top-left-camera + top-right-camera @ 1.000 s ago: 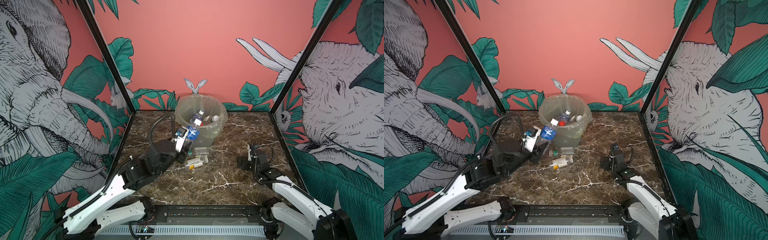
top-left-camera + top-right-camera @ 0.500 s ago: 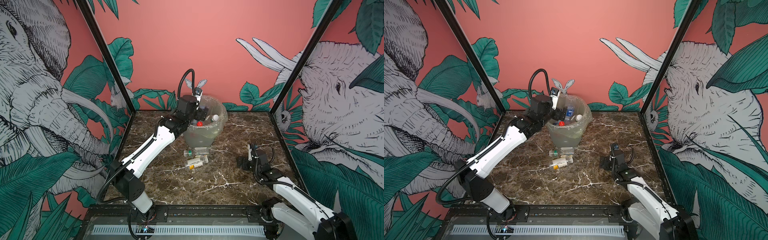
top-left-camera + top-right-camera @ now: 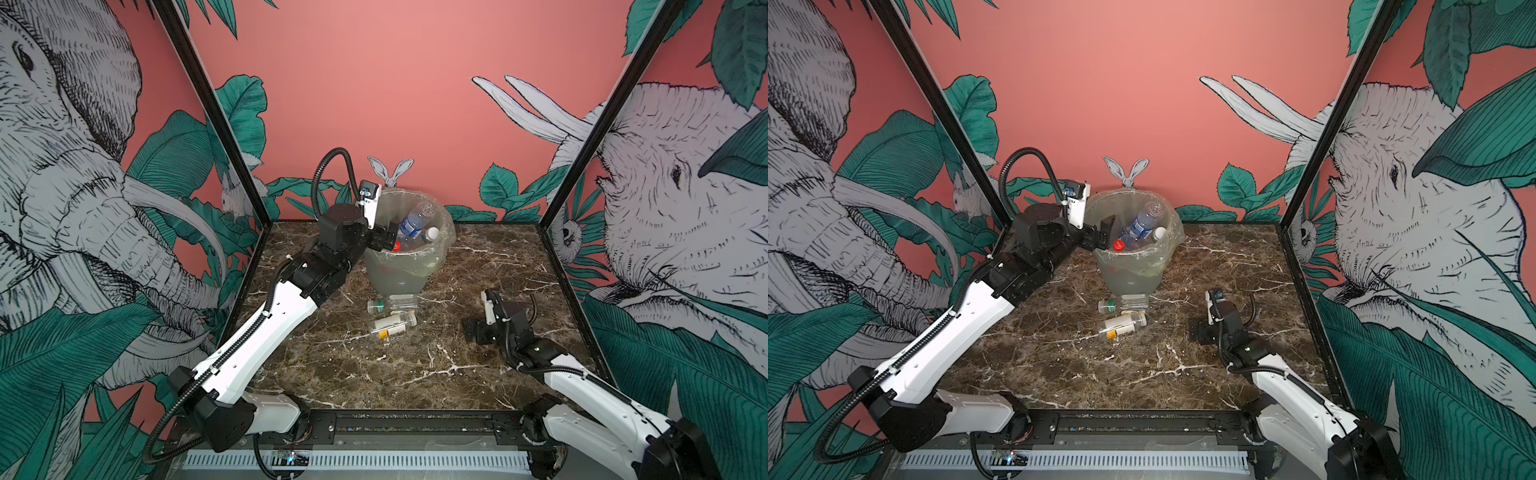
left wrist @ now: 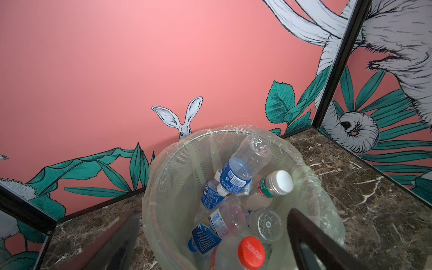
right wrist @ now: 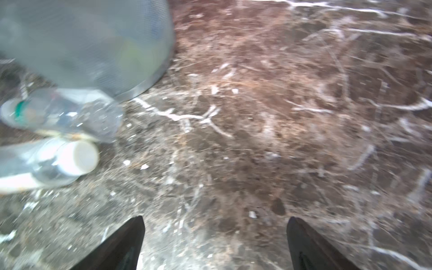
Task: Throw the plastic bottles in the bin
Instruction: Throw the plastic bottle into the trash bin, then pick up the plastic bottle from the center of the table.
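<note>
The bin [image 3: 395,274] [image 3: 1133,274] stands at the back middle of the marble table, lined with a clear bag. Several plastic bottles lie inside it: a blue-labelled one [image 4: 238,170] on top, a white-capped one [image 4: 275,182] and a red-capped one [image 4: 251,252]. My left gripper [image 3: 384,239] [image 3: 1100,235] [image 4: 214,211] hangs open over the bin's near-left rim, holding nothing. Two bottles lie on the table in front of the bin, a green-banded one [image 3: 392,303] [image 5: 65,114] and a yellow-labelled one [image 3: 392,324] [image 5: 53,163]. Right of them, my right gripper [image 3: 471,330] [image 5: 215,218] sits low, open and empty.
Black frame posts and printed jungle walls close in the table [image 3: 415,374] on the left, right and back. The left arm's cable loop [image 3: 332,174] arches above the bin's left side. A black rail [image 3: 415,424] runs along the front edge.
The left arm moved from beside the bin's rim to over the bin with a blue-labelled bottle and let it go; that bottle now lies in the bin. The right gripper opened a little wider.
</note>
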`<state>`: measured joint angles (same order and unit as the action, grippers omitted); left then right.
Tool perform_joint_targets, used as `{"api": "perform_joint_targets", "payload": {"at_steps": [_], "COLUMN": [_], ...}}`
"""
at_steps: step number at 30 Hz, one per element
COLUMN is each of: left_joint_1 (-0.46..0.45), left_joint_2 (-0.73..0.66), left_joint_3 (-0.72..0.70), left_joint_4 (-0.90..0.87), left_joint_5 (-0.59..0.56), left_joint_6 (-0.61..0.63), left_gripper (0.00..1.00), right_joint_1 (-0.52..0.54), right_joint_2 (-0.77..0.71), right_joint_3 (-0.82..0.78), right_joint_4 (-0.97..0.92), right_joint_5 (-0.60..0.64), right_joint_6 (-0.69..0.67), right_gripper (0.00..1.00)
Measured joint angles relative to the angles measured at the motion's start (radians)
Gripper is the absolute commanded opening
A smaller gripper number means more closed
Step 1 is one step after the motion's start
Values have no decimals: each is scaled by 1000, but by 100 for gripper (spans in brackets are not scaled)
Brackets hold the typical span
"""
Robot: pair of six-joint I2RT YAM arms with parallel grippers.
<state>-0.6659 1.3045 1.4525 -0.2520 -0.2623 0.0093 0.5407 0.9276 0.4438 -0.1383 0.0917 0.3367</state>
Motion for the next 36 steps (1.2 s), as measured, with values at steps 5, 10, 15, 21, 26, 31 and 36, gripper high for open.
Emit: {"api": "perform_joint_targets", "payload": {"at_steps": [5, 10, 15, 21, 26, 31, 36], "left_joint_1": [0, 0, 0, 0, 0, 0, 0], "left_joint_2": [-53, -113, -186, -255, -302, -364, -409], "left_joint_3": [-117, -221, -325, -422, -518, -637, -713], "left_joint_4": [18, 28, 71, 108, 129, 133, 132], "left_joint_5": [-16, -31, -46, -53, -53, -67, -77], "left_joint_6": [-10, -32, -61, -100, -133, -159, -188], "left_gripper": [100, 99, 99, 99, 99, 99, 99], "right_joint_1": [137, 228, 333, 423, 452, 463, 466], "right_joint_2": [33, 71, 110, 192, 259, 304, 398], "right_joint_3": [29, 90, 158, 230, 289, 333, 420], "right_joint_4": [7, 3, 3, -4, -10, -1, -23], "right_joint_5": [61, 127, 191, 262, 283, 286, 267], "right_joint_6": [-58, -117, -178, -251, -301, -358, -397], "right_gripper": [97, 97, 98, 99, 100, 100, 100]}}
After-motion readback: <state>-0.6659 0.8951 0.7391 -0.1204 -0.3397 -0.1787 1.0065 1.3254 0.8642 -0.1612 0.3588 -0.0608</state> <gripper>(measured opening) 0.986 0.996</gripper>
